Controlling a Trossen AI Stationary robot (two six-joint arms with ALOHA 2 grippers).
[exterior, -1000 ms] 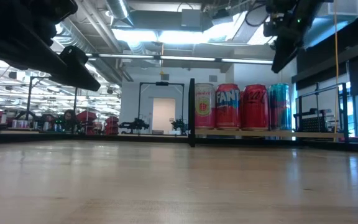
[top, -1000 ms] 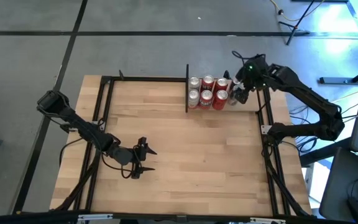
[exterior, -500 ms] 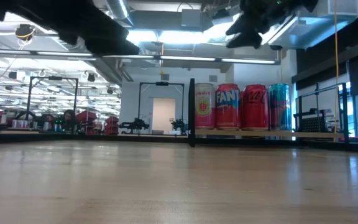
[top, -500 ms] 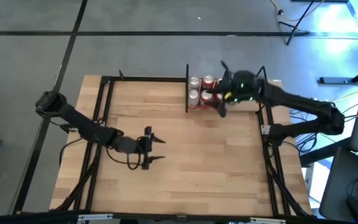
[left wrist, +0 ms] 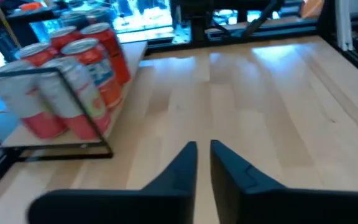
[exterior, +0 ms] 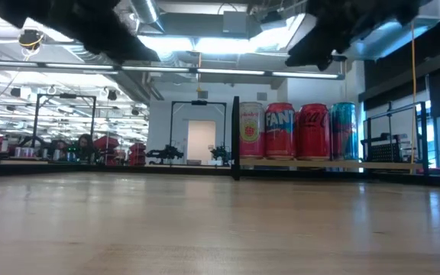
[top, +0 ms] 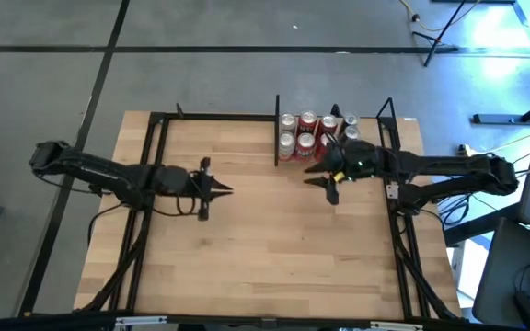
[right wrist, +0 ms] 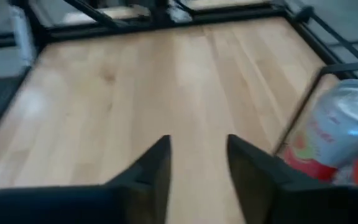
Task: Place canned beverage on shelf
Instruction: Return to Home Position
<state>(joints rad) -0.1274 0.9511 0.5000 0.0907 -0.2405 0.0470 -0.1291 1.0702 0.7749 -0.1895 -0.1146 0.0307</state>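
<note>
Several cans [top: 313, 134] stand upright on the shelf [exterior: 327, 163] at the table's far right, beside a thin black divider plate [top: 276, 138]. In the low view a row of them [exterior: 296, 131] shows red, pink and teal. My right gripper [top: 320, 188] hovers open just in front of the cans, holding nothing; its wrist view [right wrist: 197, 142] shows one can [right wrist: 334, 134] off to the side. My left gripper [top: 228, 190] hangs shut and empty over the table's left middle, pointing toward the right edge. Its wrist view [left wrist: 202, 148] shows the cans [left wrist: 73, 81] farther off.
A black metal frame [top: 159, 138] runs around the light wood tabletop [top: 265, 239]. Bare wood lies between the two grippers and toward the near edge. A black post [top: 386, 119] stands beside the cans on the right.
My left gripper has risen and swung toward the far edge, and its fingers have shut on nothing. My right gripper has drawn back from the cans toward the table's middle and near side, tipping flatter. The cans have stayed put.
</note>
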